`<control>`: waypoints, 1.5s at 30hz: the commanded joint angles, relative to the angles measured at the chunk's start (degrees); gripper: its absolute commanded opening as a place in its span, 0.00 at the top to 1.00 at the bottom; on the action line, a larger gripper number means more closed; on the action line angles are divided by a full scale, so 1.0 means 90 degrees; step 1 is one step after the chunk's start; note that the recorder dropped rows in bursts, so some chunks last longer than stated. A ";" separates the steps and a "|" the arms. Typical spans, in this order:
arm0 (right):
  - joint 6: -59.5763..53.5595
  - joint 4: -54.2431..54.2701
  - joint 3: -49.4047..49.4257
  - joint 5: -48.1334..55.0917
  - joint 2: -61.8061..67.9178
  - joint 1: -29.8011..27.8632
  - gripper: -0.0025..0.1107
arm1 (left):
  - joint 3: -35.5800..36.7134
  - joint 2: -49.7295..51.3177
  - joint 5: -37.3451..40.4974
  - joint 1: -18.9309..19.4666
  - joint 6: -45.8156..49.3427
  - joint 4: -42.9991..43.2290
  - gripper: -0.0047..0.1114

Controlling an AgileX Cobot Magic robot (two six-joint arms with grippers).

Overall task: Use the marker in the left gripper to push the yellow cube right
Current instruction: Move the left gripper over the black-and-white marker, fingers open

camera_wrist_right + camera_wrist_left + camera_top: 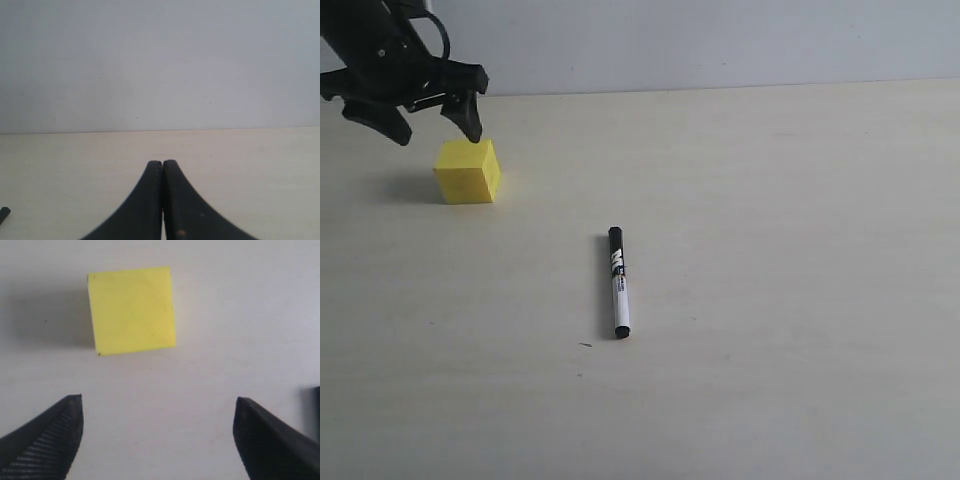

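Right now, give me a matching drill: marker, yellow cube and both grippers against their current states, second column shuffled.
1. marker
2. yellow cube
3. left gripper
4. right gripper

A. shut, empty
B. open, empty
C. lying mid-table, ungripped
D. resting on one face, far left in the exterior view

Pairs: 1-C, 2-D, 3-B, 4-A

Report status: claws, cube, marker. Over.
Left claw open, empty, poised by yellow cube. Right claw shut, empty. Marker not held: lying on table, apart from cube. Nothing right of cube in its way.
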 commanded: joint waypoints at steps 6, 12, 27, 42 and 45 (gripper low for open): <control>-0.0005 -0.0010 0.0030 -0.0012 -0.0041 -0.0038 0.98 | -0.0913 0.0592 0.0213 -0.0041 0.0140 -0.0034 0.29; -0.0005 -0.0010 0.0030 -0.0012 -0.0041 -0.0038 0.98 | -0.0939 0.0657 0.0723 -0.0110 -0.0278 -0.0331 0.41; -0.0005 -0.0010 0.0030 -0.0012 -0.0041 -0.0038 0.98 | -0.0587 0.0796 0.1172 -0.1643 -0.0747 -0.0156 0.38; -0.0005 -0.0010 0.0030 -0.0012 -0.0041 -0.0038 0.98 | 0.0119 0.0796 0.0987 -0.2554 -0.1489 -0.0579 0.38; -0.0005 -0.0010 0.0030 -0.0012 -0.0041 -0.0038 0.98 | 0.0139 0.0796 0.0996 -0.2731 -0.1705 -0.0545 0.38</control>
